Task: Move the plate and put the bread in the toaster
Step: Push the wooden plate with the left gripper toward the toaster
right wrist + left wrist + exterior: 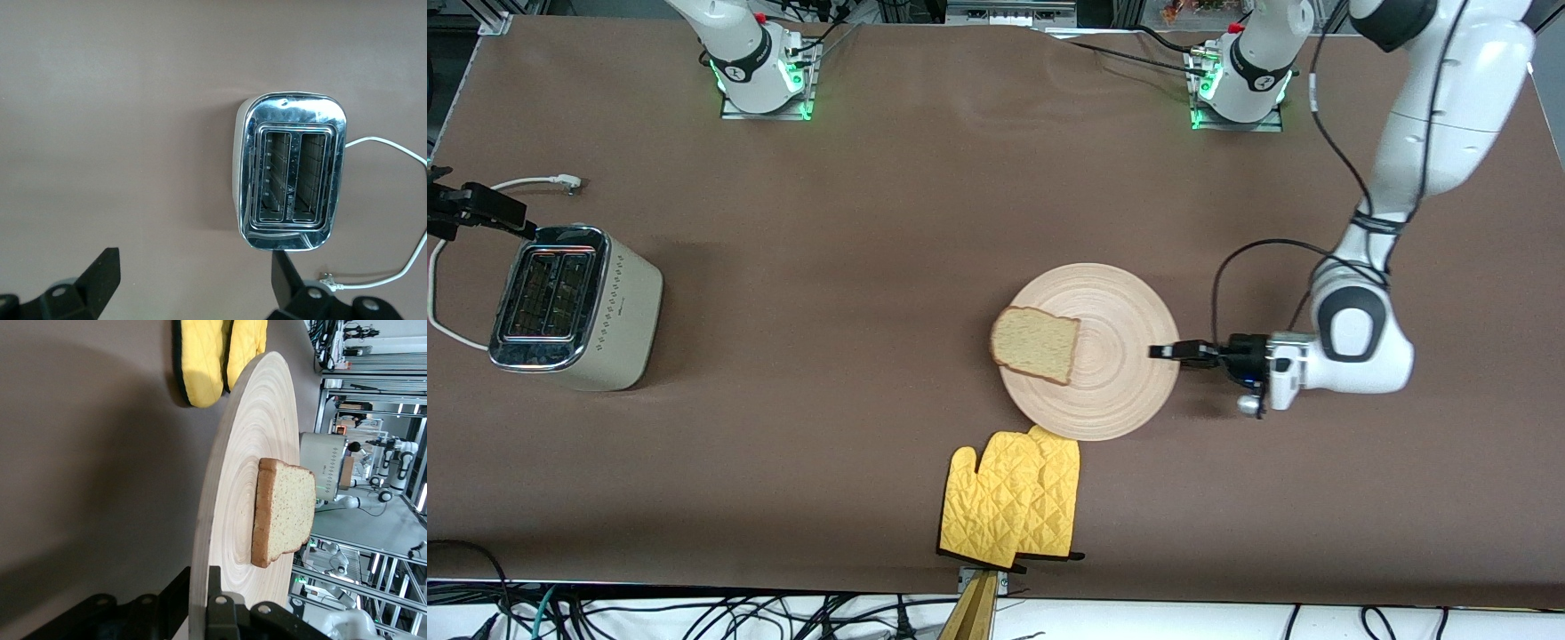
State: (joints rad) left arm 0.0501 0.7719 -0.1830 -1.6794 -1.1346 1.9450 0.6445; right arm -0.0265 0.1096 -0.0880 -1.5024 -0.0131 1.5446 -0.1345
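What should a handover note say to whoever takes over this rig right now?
Left claw: shut on the rim of the plate, at the left arm's end of it.
Right claw: open, empty, over the table beside the toaster.
Bread: lying on the plate, overhanging the edge toward the toaster.
Toaster: upright at the right arm's end, both slots empty.
Yellow oven mitts: nearer the front camera, the plate's edge overlapping them.
Done: plate gripped.
Left: move the plate, put the bread in a slot.
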